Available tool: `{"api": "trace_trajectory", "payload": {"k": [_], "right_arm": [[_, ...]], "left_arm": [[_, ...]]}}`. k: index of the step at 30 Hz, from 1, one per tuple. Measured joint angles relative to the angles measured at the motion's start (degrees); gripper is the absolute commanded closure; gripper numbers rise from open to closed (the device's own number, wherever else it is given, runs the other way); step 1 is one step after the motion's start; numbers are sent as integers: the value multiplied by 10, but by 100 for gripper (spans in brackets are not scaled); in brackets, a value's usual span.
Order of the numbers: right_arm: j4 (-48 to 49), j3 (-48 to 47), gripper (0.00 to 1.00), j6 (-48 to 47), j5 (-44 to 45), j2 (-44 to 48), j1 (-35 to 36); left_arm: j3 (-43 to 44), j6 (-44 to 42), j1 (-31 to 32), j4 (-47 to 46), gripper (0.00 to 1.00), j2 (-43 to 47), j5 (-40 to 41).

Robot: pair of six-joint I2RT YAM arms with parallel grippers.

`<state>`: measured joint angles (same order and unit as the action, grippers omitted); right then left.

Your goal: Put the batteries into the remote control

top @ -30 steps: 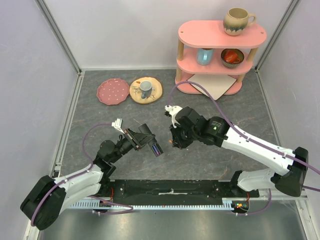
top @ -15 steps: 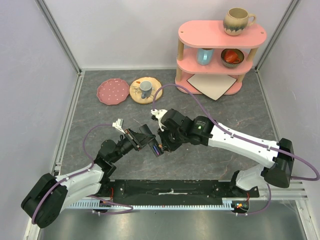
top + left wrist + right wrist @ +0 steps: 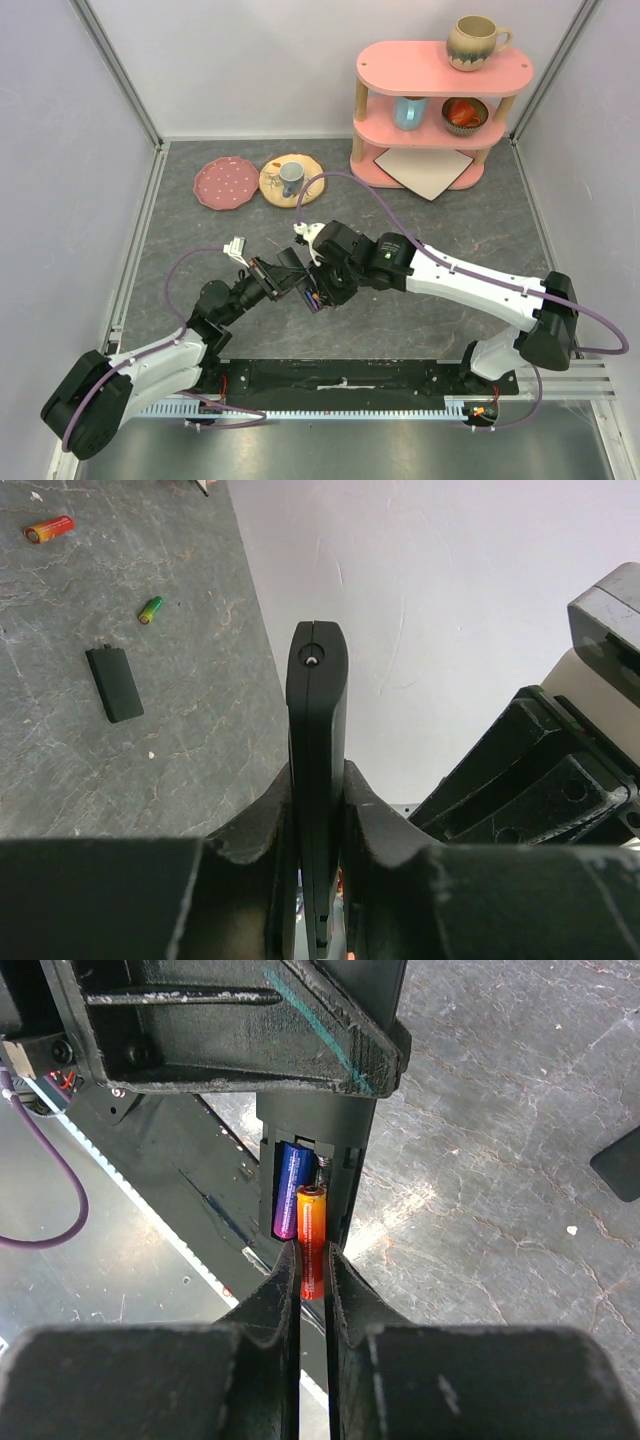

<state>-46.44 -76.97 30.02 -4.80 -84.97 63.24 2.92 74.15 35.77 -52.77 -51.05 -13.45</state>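
Note:
My left gripper (image 3: 297, 283) is shut on the slim black remote control (image 3: 317, 740), held edge-on above the table; it also shows in the right wrist view (image 3: 312, 1145) with its battery bay open. A blue battery (image 3: 288, 1190) sits in the bay. My right gripper (image 3: 313, 1260) is shut on an orange battery (image 3: 311, 1240), its tip at the free slot beside the blue one. In the top view my right gripper (image 3: 322, 292) meets the remote's end (image 3: 312, 298). A red battery (image 3: 49, 528) and a green battery (image 3: 150, 609) lie loose on the table.
A small black battery cover (image 3: 114, 683) lies on the grey table near the green battery. At the back stand a pink plate (image 3: 226, 183), a yellow plate with a mug (image 3: 291, 179) and a pink shelf (image 3: 432, 110) with cups and bowls.
My right arm has swung left across the table and brought its gripper with the orange battery up against the remote's end. The left arm has stayed almost still.

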Motion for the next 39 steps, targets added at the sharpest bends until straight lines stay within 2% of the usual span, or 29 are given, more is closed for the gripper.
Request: {"api": "trace_trajectory", "payload": {"k": [39], "right_arm": [[-22, -40, 100, 3, 10, -56, -7]], "left_arm": [[-8, -1, -1, 33, 98, 30, 12]]}}
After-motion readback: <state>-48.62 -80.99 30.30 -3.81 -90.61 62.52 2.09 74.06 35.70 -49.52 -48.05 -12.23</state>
